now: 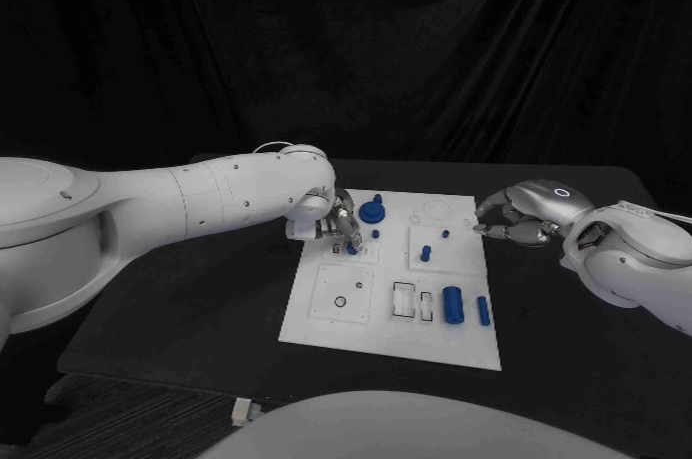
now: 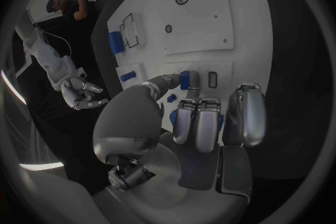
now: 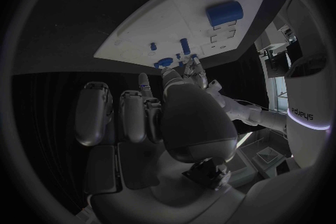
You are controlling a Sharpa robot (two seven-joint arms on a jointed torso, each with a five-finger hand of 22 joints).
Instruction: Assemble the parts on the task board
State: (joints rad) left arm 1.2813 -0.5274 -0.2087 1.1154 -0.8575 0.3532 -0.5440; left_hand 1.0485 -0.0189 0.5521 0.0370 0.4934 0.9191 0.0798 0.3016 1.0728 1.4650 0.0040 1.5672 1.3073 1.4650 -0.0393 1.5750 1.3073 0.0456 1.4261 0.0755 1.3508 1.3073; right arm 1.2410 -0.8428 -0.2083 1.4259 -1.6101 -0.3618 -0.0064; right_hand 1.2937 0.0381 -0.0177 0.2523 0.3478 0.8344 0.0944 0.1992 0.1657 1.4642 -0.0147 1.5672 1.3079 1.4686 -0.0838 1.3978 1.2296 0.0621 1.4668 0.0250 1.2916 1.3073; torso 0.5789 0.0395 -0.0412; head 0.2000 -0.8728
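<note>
We are seeing two hands over the task board (image 1: 325,324): left hand (image 1: 335,222) pinching an upright blue peg (image 1: 352,247), right hand (image 1: 515,222) curled, holding nothing.

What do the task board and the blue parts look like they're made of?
Task board: probably matte white plastic; flat, even surface with cleanly cut recesses and no glare. Blue parts, such as the large cylinder: likely moulded or printed plastic, uniform saturated blue with a soft sheen. Neither can be confirmed from the look alone.
</note>
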